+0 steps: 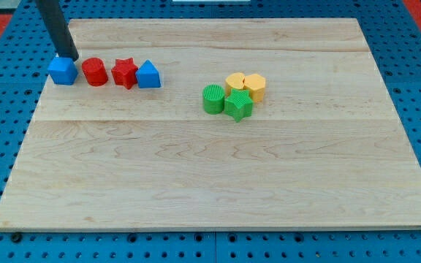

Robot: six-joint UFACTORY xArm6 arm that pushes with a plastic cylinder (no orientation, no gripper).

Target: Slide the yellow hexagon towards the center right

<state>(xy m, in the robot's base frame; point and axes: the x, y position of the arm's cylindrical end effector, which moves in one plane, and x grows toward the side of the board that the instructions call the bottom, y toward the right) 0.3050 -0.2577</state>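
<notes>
The yellow hexagon (pixel 256 85) sits a little right of the board's middle, near the view's top, touching a second yellow block (pixel 235 82) on its left. A green cylinder (pixel 213 99) and a green star (pixel 238 105) lie just below the yellow pair. My tip (pixel 69 57) is far away at the view's upper left, at the top edge of a blue cube (pixel 63 71). The rod leans up and to the left from there.
A row runs right from the blue cube: a red cylinder (pixel 94 72), a red star (pixel 125 73) and a blue block with a pointed top (pixel 148 74). The wooden board (pixel 218 175) rests on a blue pegboard.
</notes>
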